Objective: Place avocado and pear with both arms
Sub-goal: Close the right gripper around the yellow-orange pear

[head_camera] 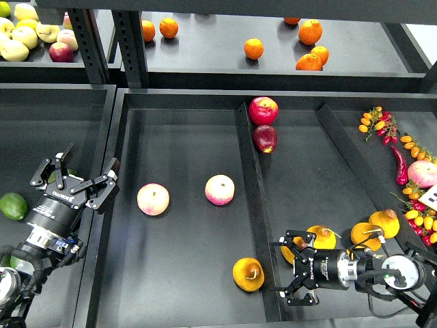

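Two black arms reach in, one from each lower corner. Far left tray: an avocado (13, 206) lies at the left edge, dark green, just beside the left arm's wrist. A second green fruit (60, 175) sits partly hidden behind the left hand (76, 173); cannot tell what kind. Left hand is above the wall between the far left and middle trays, fingers spread wide, released, grasping nothing.

Middle tray (184, 287): two pink-and-cream fruits (153, 199) side by side but apart, mid-tray. Lower right of this tray, a pear (248, 274), golden, thin pale stem, lying near the divider (254, 205).

At the divider's far end, a red apple (263, 110), with a darker red fruit (265, 138) just below it, touching or nearly so.

Right tray: right hand (293, 266) lies low, pointing left toward the divider, fingers parted, released, nothing held. More yellow pears (323, 237) clustered just behind it, one touching or nearly touching the fingers. Far right: red chili (400, 166), small yellow and red tomatoes (376, 124), a pink fruit (423, 173).

Upper shelf: pale apples (24, 34) at left, oranges (254, 48) scattered at centre and right.
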`<control>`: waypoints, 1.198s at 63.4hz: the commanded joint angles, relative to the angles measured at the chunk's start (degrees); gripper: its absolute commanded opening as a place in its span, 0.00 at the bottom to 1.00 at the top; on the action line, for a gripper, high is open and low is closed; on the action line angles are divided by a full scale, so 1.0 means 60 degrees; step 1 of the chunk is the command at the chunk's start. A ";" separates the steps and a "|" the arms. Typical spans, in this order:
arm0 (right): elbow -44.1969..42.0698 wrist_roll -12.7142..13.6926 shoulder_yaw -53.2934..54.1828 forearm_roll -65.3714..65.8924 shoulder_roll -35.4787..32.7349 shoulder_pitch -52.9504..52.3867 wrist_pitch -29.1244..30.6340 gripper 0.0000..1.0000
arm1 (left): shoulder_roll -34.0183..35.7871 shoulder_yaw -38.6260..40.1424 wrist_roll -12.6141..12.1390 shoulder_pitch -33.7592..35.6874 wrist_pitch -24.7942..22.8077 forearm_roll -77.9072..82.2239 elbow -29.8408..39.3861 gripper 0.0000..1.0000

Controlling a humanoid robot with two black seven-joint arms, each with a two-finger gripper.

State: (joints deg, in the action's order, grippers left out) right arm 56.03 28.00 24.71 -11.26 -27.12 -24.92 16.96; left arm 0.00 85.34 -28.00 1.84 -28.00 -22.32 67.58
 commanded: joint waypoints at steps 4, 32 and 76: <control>-0.0022 0.0001 -0.0237 0.0001 0.0038 -0.0008 0.0001 1.00 | 0.0000 -0.0014 0.0000 0.0000 0.0000 0.0000 -0.0028 0.99; -0.0959 0.0001 -0.0222 0.0074 0.0800 -0.0183 0.0015 1.00 | 0.0000 -0.0043 0.0000 0.0000 0.0000 0.0000 -0.0028 0.99; -0.2072 0.0001 -0.0207 0.0089 0.1752 -0.0344 0.0030 1.00 | 0.0000 -0.0029 0.0000 0.0000 0.0000 0.0000 -0.0014 0.99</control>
State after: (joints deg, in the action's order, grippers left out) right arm 44.96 28.00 23.44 -10.71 -17.83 -26.75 17.08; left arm 0.00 85.17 -28.00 1.85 -28.00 -22.32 67.41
